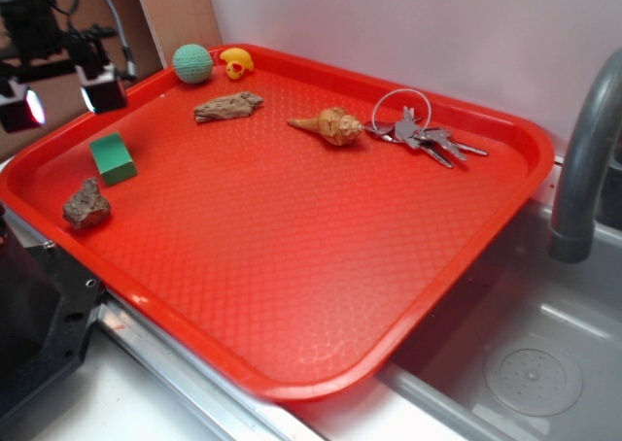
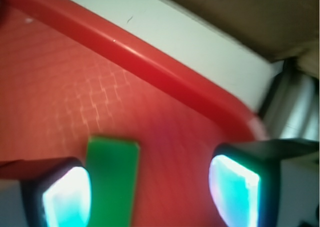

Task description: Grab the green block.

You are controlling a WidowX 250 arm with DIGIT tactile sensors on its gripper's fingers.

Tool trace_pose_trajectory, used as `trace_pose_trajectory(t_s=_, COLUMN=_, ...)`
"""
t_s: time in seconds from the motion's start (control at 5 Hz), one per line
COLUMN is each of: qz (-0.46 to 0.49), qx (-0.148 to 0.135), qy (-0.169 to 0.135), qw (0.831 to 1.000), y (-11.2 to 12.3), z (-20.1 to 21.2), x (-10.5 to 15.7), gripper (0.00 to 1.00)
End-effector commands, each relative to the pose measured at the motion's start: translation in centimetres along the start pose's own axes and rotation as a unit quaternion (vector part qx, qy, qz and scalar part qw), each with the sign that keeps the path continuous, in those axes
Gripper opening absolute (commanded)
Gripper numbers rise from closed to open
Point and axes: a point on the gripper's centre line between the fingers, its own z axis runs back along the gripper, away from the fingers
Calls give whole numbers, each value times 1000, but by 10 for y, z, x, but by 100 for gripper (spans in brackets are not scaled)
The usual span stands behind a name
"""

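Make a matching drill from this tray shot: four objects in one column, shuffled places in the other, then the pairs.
Things:
1. green block
2. keys
3. teal ball
4. gripper

Places:
A. far corner of the red tray, beside the yellow toy
B. next to the brown rock, near the tray's left edge
C. on the tray's faucet side, on a wire ring
D. open, above the tray's left edge

Pairs: 1-B, 2-C, 3-A, 4-D

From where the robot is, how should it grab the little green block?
From straight above, pinching the two flat side faces of the green block. It lies flat on the red tray, apart from the brown rock. The gripper is open, but the block sits near its left finger.
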Motion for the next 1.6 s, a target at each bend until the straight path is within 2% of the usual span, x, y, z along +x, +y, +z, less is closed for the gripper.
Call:
trace_pose_trajectory(t_s=0.0, qz=48, qx=23, qy=-21, qw=998, y=-12, z=-13, x=-16, gripper=100)
trace_pose_trajectory(t_s=0.2, qz=36, qx=6, qy=-37, qw=999, y=-31, z=4, x=-34, gripper=100)
trace_pose_trajectory(t_s=0.4, qz=5, qx=-51, qy=-71, qw=996, y=-19, z=53, x=-55, gripper=100)
trace_pose_trajectory(t_s=0.6, qz=-97, qx=-63, qy=-66, qw=991, y=-14, z=71, x=-66, gripper=100)
trace_pose_trajectory(t_s=0.8, qz=-53, qx=-74, qy=-77, qw=993, y=-8, z=71, x=-73, gripper=100)
trace_pose_trajectory(t_s=1.4, qz=-53, qx=-74, qy=-77, qw=993, y=-8, z=71, x=-73, gripper=100)
